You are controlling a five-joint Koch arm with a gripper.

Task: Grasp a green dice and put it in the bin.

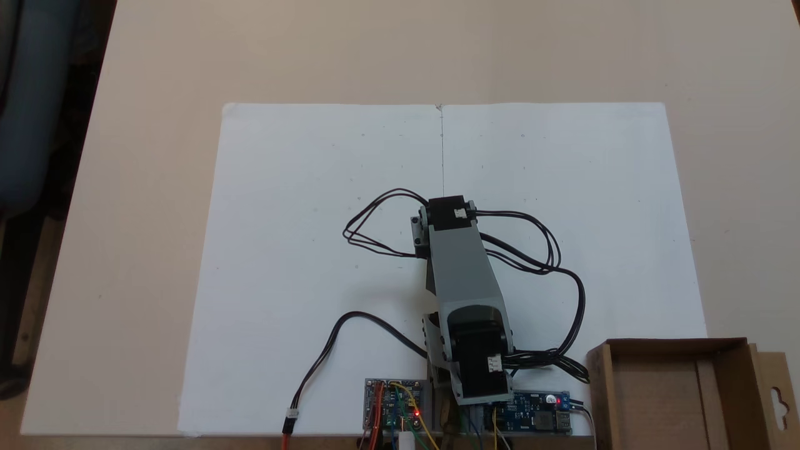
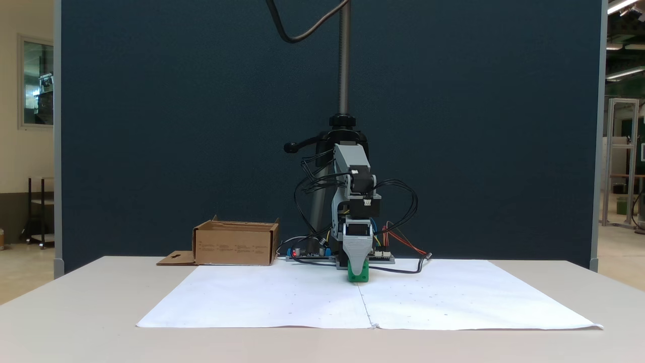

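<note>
Level fixed view, read from near to far: bare worktop, then the white paper sheet, and on it the green dice, standing on the paper near the sheet's centre seam. The claw points straight down and meets the dice from above; its one visible grey finger overlaps the cube's upper part, the other jaw lying behind it, so whether the claw is spread, closed or already pinching the dice cannot be told. The arm rises behind the claw in a folded pose (upper link leaning forward from the base, forearm sloping forward and down), cables looping to either side. Farther back, left of the arm in this view, stands the bin, well apart from the dice, its hang-hole flap lying flat on the worktop. In the top-down fixed view the bin appears empty. Judged progress: the approach is complete; securing the grasp, lifting, carrying to the bin and releasing remain.
</note>
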